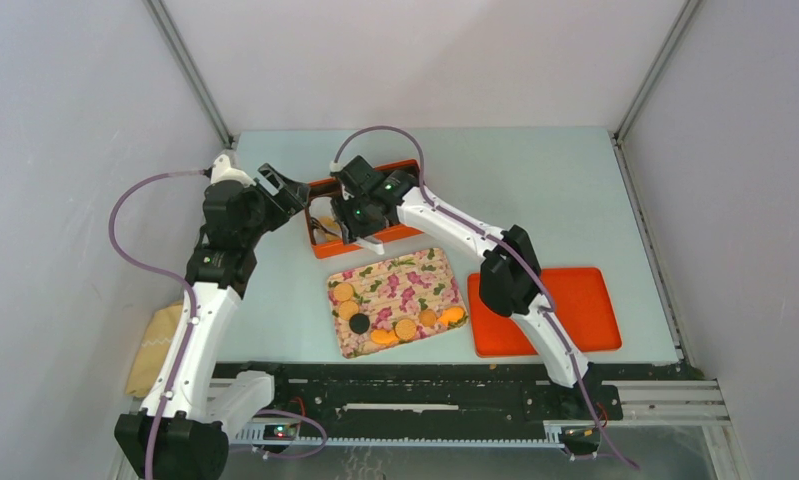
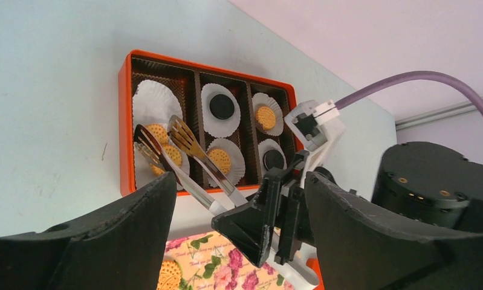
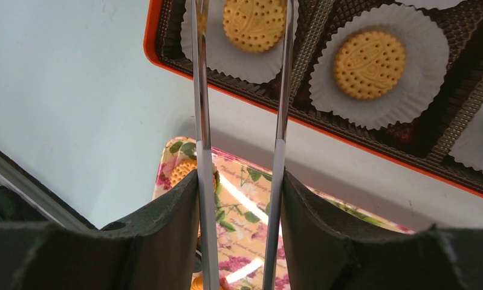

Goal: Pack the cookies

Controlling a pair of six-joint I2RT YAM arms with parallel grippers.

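Observation:
My right gripper (image 3: pixel 240 181) is shut on a pair of metal tongs (image 3: pixel 200 121), whose two arms stand spread. The tong tips flank a golden cookie (image 3: pixel 254 23) lying in a white paper liner in the orange box (image 3: pixel 347 142). Another golden cookie (image 3: pixel 370 64) lies in the neighbouring liner. In the left wrist view the box (image 2: pixel 125 121) holds golden and dark cookies in liners. Several more cookies (image 1: pixel 406 329) lie on the floral tray (image 1: pixel 405 280). My left gripper (image 2: pixel 239 180) hangs open and empty beside the box's left end.
An orange lid (image 1: pixel 565 310) lies flat at the right of the floral tray. A yellow cloth (image 1: pixel 153 345) sits at the table's left edge by the left arm. The right arm reaches over the lid to the box.

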